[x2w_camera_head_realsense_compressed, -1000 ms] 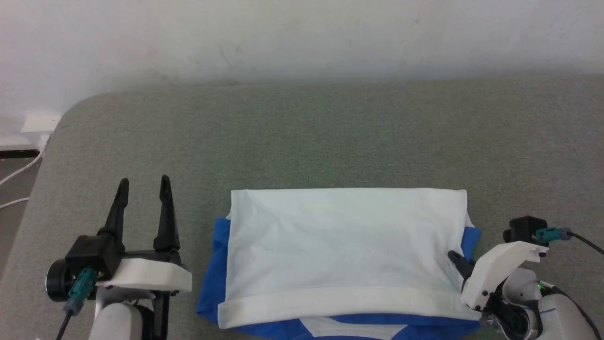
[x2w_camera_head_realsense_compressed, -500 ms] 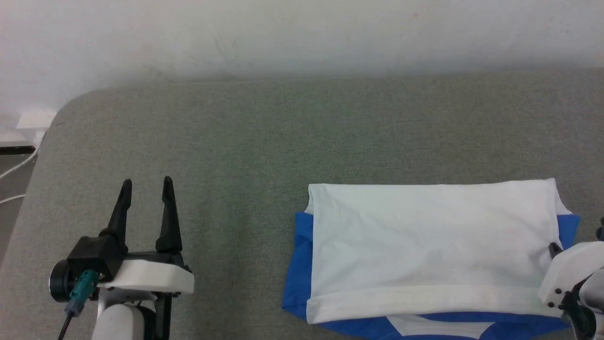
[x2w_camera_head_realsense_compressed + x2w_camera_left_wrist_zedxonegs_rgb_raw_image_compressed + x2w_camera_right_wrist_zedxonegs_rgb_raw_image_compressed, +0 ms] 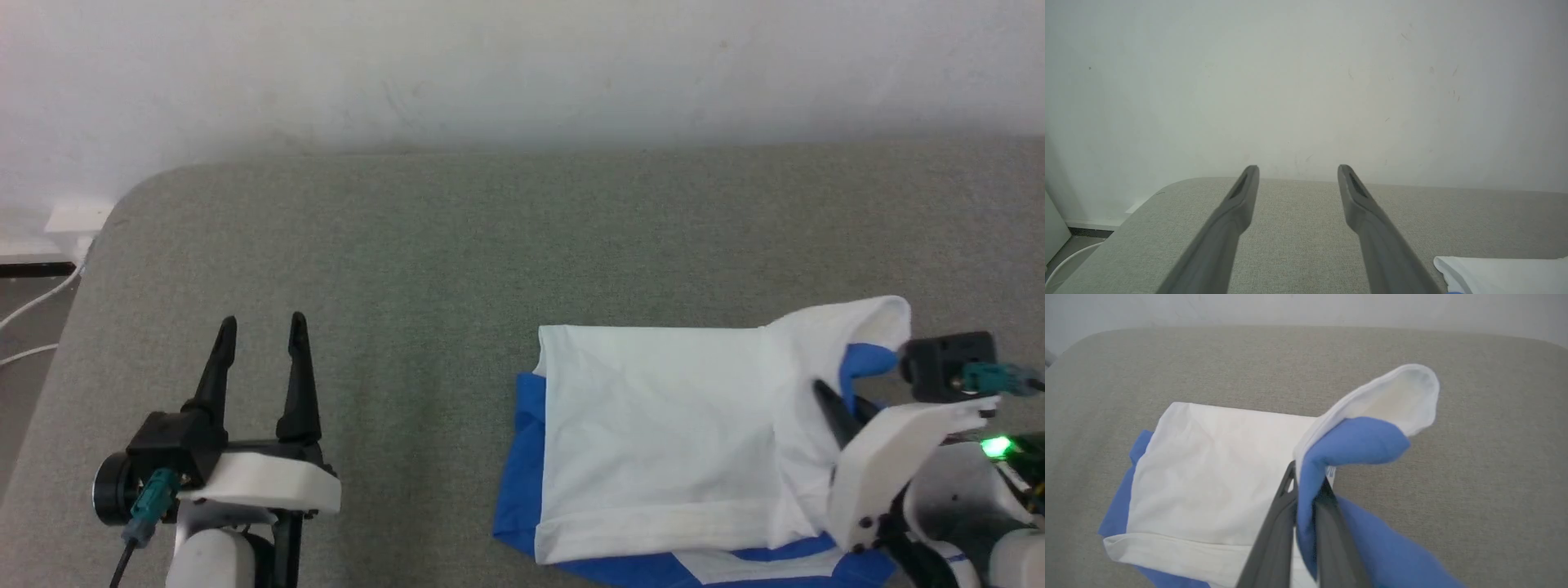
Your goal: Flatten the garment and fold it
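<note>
One garment point(image 3: 653, 433), a soft white T-shirt with bright blue sleeves, lies folded into a rectangle on the right half of the worktop, close to the robot's edge; the white body panel is uppermost, with a hemmed band along its near side; blue cloth shows from beneath at the left end and along the near edge; the right end is raised off the surface and curls over, a white hemmed fold open at the top with a blue layer point(image 3: 1355, 441) under it.

Two pincers; the right pincer point(image 3: 824, 396) is clenched on the blue layer at that raised end, its dark fingers pressed together around the cloth point(image 3: 1306, 486); the left pincer point(image 3: 263, 322) is released, fingers spread with nothing between them point(image 3: 1298, 168), over bare surface well apart from the garment's left end point(image 3: 1502, 273).

One worktop point(image 3: 457, 245), grey-green, cloth-covered, with a rounded far-left corner; one pale wall point(image 3: 522, 65) behind it; two thin white cables point(image 3: 37, 298) on the floor at the left.
</note>
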Motion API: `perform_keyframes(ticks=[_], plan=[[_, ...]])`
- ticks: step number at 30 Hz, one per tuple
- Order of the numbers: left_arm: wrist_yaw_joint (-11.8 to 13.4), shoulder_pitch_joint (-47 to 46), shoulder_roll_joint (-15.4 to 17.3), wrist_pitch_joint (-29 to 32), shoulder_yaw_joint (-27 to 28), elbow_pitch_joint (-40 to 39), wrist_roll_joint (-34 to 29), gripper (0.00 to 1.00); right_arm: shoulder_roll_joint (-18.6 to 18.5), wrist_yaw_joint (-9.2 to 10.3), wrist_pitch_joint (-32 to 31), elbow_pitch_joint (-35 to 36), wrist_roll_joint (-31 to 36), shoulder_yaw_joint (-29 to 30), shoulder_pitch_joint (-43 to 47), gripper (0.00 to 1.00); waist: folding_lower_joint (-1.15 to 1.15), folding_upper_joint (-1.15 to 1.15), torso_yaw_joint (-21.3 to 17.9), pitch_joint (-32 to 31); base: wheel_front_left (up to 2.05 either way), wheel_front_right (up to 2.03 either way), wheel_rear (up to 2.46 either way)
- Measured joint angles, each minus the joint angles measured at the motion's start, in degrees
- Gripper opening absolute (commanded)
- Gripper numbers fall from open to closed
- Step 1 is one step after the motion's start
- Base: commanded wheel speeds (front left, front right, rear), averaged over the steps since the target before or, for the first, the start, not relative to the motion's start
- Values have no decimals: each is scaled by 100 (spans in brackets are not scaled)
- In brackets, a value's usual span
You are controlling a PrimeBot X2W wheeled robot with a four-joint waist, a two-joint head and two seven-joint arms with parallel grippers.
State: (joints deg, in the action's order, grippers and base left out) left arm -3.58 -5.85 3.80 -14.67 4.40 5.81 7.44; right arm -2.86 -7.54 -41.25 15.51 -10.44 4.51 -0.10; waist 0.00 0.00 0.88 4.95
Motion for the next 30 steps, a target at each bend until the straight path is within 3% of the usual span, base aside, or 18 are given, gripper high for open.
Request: perform_keyframes(ticks=[3, 7, 16, 24, 25, 26, 30], plan=[[-41, -1, -3, 0, -4, 13, 0, 100, 2, 0, -260, 341, 4, -664, -15, 0, 0, 0, 34, 3, 0, 0, 0], [-51, -13, -18, 0, -38, 22, 0, 100, 2, 0, -361, 133, 26, -1469, -322, 0, 0, 0, 79, 63, 0, 0, 0], [-136, -210, -53, 0, -103, 71, 1, 100, -1, 0, -119, -1714, -223, -2664, -1440, 0, 1, 0, 279, 313, 0, 0, 0], [-141, -279, -62, 0, -88, 101, 2, 100, -7, 0, 100, -3126, -824, -3278, -2196, 0, 1, 0, 434, 547, 0, 0, 0], [-141, -280, -62, 0, -87, 105, 2, 100, -11, 1, 116, -3238, -938, -3344, -2252, 31, 1, 0, 446, 564, 0, 0, 0], [-141, -281, -63, 0, -85, 110, 2, 100, -19, 1, 127, -3329, -1036, -3424, -2306, 100, 1, 0, 455, 577, 0, 0, 0], [-141, -283, -63, 0, -52, 133, 2, 100, -10, 0, 425, -3400, -1382, -3601, -2454, 100, 1, 0, 428, 567, 0, 0, 0]])
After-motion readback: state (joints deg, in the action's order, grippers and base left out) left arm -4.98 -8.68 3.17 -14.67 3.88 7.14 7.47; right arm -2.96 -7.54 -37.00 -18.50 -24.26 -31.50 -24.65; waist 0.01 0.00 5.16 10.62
